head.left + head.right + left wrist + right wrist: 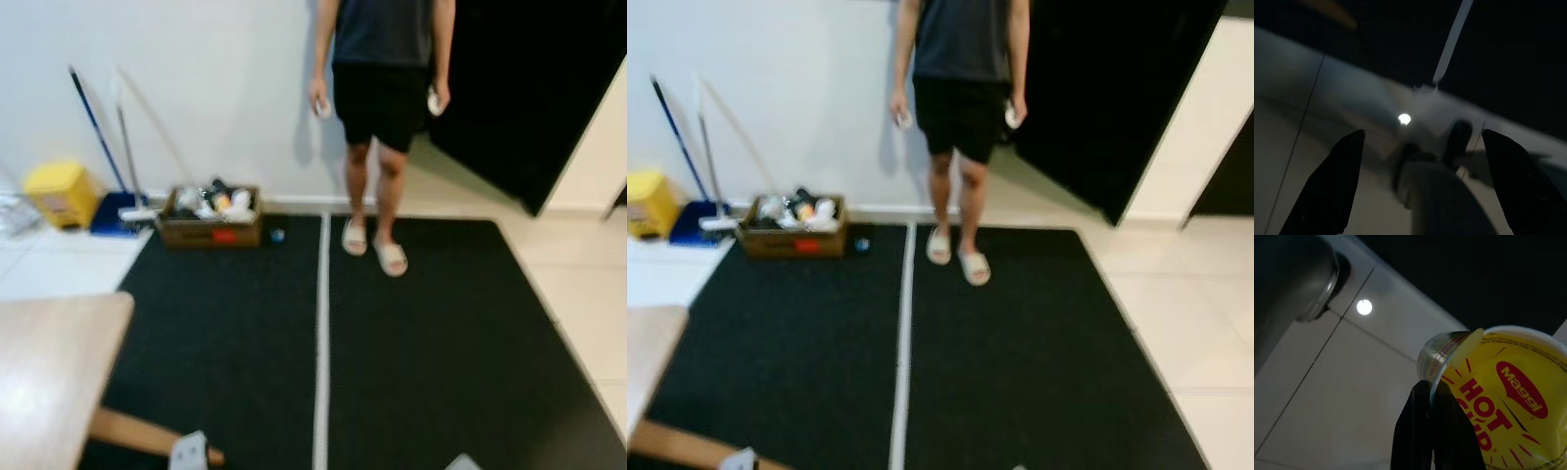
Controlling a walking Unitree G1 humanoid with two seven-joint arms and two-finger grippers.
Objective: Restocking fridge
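Yellow Maggi noodle cup is pinched in the right pincer, hanging low over pale tiles. Left pincer dangles spread. Ahead, a person stands on the black mat near a cardboard box.

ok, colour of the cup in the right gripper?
Yellow with red lettering; noodle cup shows best in the right wrist view.
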